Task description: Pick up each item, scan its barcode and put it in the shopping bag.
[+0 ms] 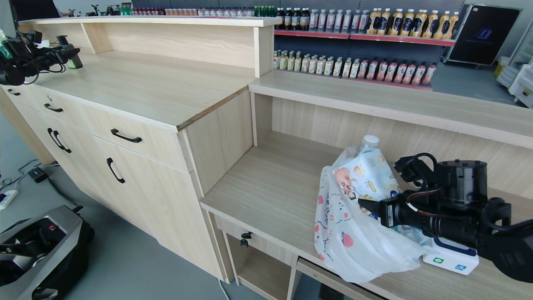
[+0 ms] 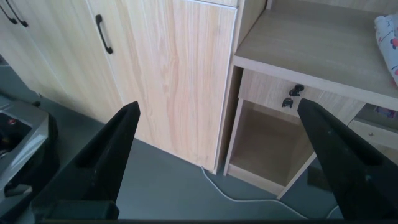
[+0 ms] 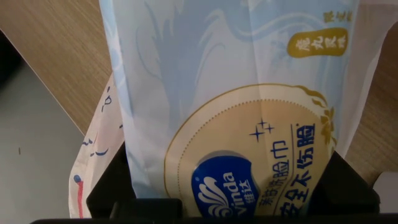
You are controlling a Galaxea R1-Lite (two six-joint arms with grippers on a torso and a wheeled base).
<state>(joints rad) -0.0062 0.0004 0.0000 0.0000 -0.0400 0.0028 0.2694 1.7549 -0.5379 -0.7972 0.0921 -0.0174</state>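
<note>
The right pincer (image 3: pixel 230 168) grips a blue-and-white tissue pack (image 1: pixel 366 175) at the mouth of the shopping bag (image 1: pixel 354 246), which lies slumped on the lower tabletop (image 1: pixel 270 187) with a capped bottle (image 1: pixel 369 141) poking out, while the left pincer (image 2: pixel 217 106) hangs wide open, well away to the left of the bag.

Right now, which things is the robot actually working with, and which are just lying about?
In the job: tissue pack, held in the right fingers; shopping bag; bottle inside it.
Lying about: shelved drinks; floor power strip; keys in the drawer lock.
</note>
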